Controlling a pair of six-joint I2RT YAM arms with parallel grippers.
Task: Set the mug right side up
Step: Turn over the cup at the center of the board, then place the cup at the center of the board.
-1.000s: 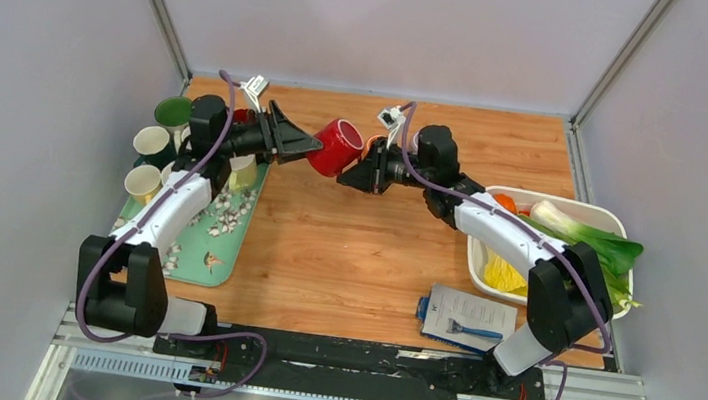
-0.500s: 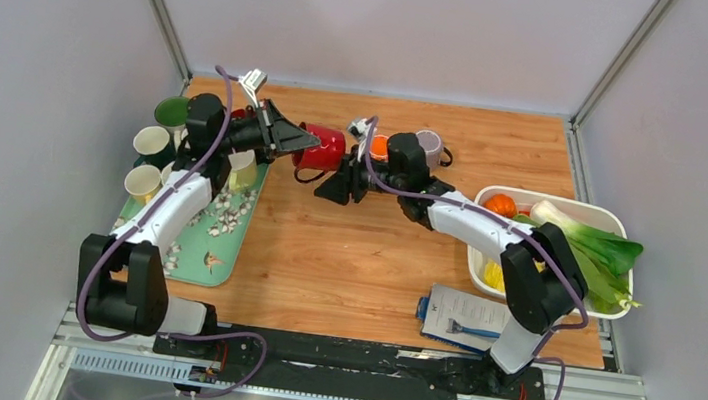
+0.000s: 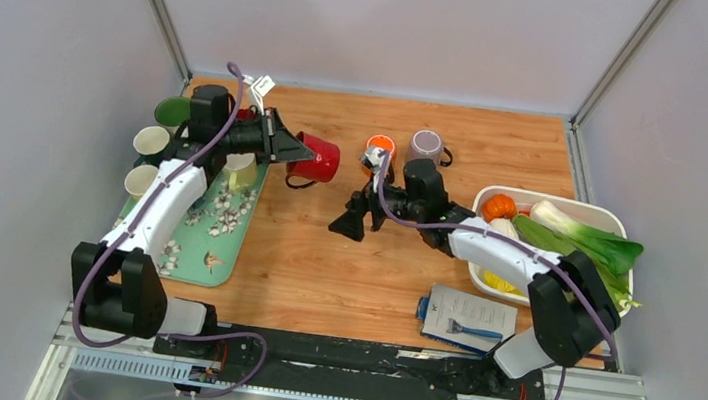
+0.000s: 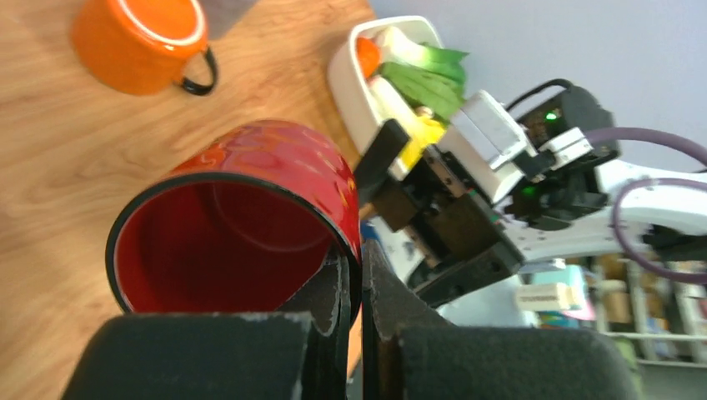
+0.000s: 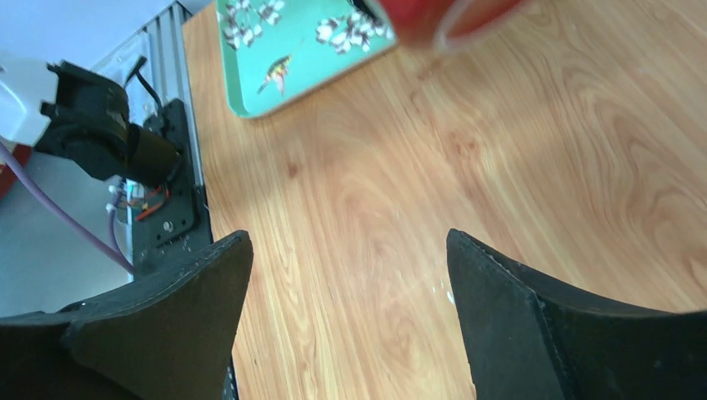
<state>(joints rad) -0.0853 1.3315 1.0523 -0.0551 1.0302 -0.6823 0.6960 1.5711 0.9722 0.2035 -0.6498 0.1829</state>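
1. The left jaws are clenched on the rim of the red mug [image 4: 242,208], pinching its wall from inside and outside (the mug lies sideways, mouth toward the wrist).
2. The right jaws stand wide apart and empty, well clear of the mug, over bare bench [image 3: 323,257].
3. Beyond the right jaws sit an orange mug [image 3: 377,148] and a grey mug [image 3: 426,146]; the green tray [image 3: 228,251] lies behind the left jaws.

Plain grey walls [image 3: 380,22] enclose a wooden table [image 3: 343,259] — metal rail [image 3: 348,391] along its near edge.
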